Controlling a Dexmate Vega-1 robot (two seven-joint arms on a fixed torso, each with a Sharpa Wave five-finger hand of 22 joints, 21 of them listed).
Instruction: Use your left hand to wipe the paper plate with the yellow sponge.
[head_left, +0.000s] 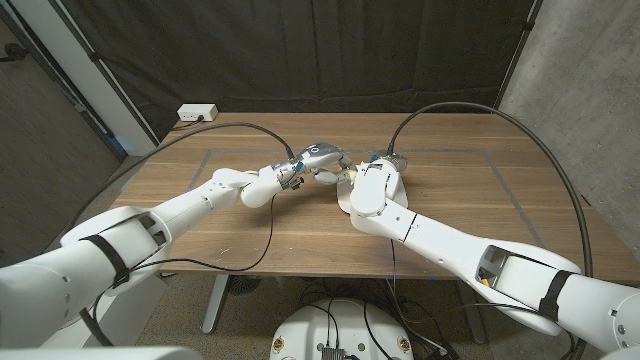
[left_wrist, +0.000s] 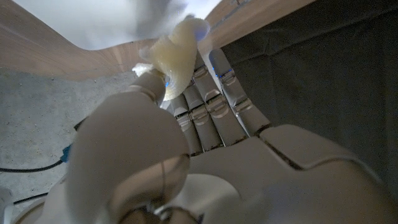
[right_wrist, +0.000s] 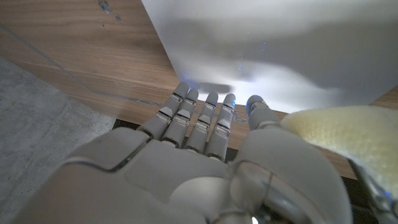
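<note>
Two white arms entering from the near corners, meeting at mid-counter (head_left: 200, 240). Left hand (head_left: 318, 160) reaching in from the left, fingers (left_wrist: 211, 109) closed around one yellow sponge (left_wrist: 177, 53); sponge pinched between thumb and fingers, held against or just beside the edge of the paper plate (left_wrist: 106, 22). Exact contact between sponge and plate not determinable. Right hand (head_left: 375, 185) positioned on the right side of the plate, fingers (right_wrist: 199, 118) extended side by side, tips at the plate's rim; whether the plate is gripped or only touched cannot be told. Sponge also visible at the edge of the right wrist view, close beside the right thumb. One paper plate, white, at mid-counter between the two hands, largely covered by them in the head view. One wooden counter with faint taped rectangle markings. One white power strip (head_left: 197, 113) at the far left corner of the counter. Two black cables arching over the counter, one per arm. Dark curtain (head_left: 330, 50) behind the far edge.
</note>
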